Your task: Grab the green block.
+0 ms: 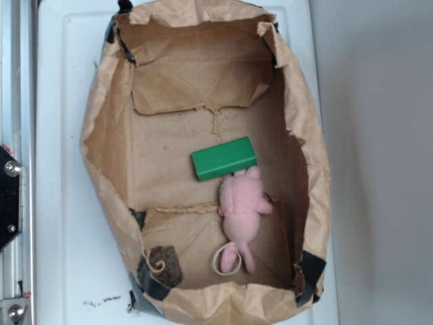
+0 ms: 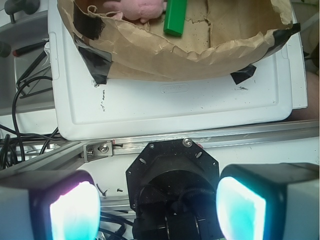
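Note:
The green block [image 1: 224, 159] lies flat near the middle of the brown paper bag's floor, its long side slanted. It touches the head of the pink plush toy [image 1: 243, 206]. In the wrist view the green block [image 2: 176, 17] shows at the top edge, far from my gripper [image 2: 157, 210]. The gripper is open, its glowing pads [image 2: 75, 210] wide apart with nothing between them. It hangs over the black robot base [image 2: 172, 170], outside the bag. No part of the gripper shows in the exterior view.
The cut-open paper bag [image 1: 101, 169] has raised, crumpled walls and sits on a white board [image 1: 61, 135]. A brown lump [image 1: 166, 263] and a white ring [image 1: 226, 261] lie at the bag's near end. An aluminium rail [image 2: 250, 134] and cables [image 2: 25, 100] run beside the board.

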Robot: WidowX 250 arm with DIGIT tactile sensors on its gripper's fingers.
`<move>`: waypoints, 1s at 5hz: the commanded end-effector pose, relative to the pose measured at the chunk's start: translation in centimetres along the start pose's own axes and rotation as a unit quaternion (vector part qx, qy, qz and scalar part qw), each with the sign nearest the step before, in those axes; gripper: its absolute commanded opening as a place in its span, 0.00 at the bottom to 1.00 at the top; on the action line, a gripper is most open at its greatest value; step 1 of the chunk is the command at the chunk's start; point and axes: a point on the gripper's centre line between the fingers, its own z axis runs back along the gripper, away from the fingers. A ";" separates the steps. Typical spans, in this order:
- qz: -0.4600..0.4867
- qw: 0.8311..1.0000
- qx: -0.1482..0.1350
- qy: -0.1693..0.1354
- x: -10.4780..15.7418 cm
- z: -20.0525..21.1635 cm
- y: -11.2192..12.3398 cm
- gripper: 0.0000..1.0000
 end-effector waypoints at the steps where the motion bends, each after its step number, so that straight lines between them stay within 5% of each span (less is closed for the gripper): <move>1: 0.000 1.000 0.000 0.000 0.0 0.0 0.0 1.00; 5: 0.033 0.996 0.005 -0.077 6.6 1.0 -0.1 1.00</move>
